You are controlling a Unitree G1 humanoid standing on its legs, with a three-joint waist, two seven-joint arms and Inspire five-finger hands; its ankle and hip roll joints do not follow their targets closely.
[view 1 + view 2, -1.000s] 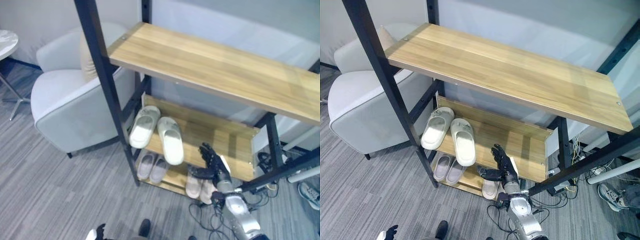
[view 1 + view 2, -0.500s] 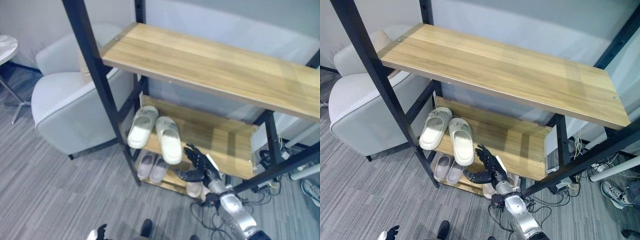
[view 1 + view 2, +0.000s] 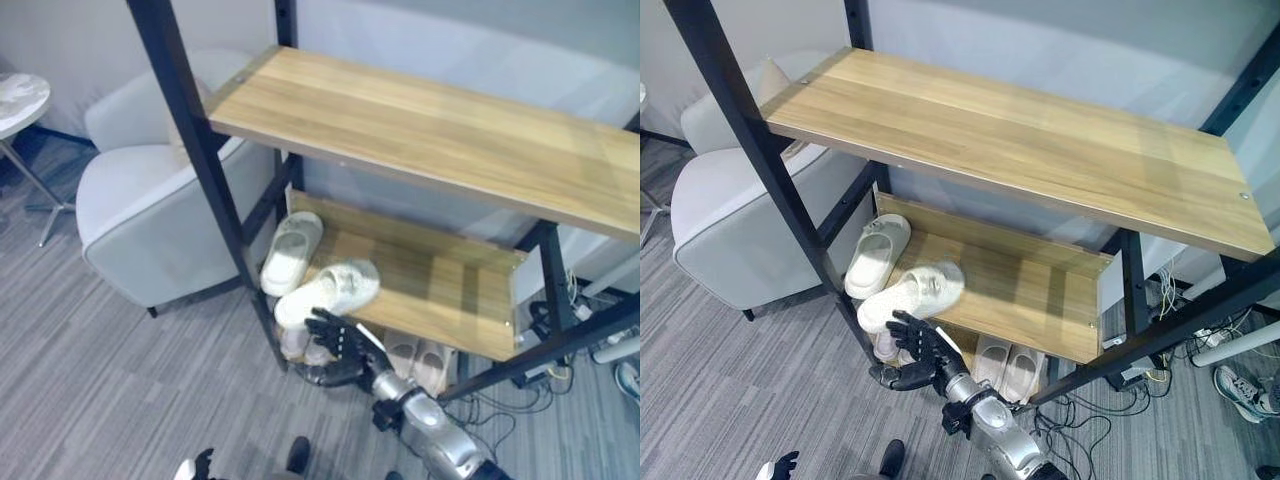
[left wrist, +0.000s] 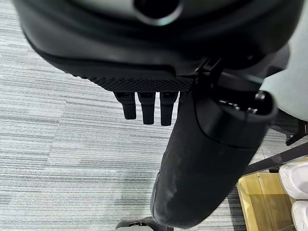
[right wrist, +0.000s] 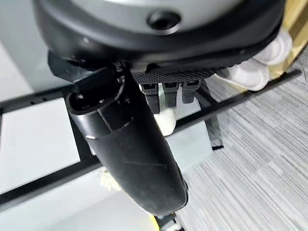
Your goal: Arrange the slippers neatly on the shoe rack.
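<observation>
- Right robot hand (image 3: pixel 335 340), fingers spread, had swung left across the middle shelf (image 3: pixel 440 290) & knocked the right white slipper (image 3: pixel 330 290) askew; it lay diagonal, heel overhanging the front edge.
- Its mate (image 3: pixel 292 251) stayed straight alongside, so the pair needs re-aligning.
- Left robot hand (image 4: pixel 147 103) hung relaxed, fingers straight, over the carpet.

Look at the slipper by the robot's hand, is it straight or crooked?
Crooked. The slipper lies slanted across the middle shelf, its end overhanging the front edge above the right hand.

slippers (image 3: pixel 328 291): cream-white | shoe rack (image 3: pixel 430 130): light wood, black frame | armchair (image 3: pixel 150 210): pale grey | carpet (image 3: pixel 90 380): grey striped
</observation>
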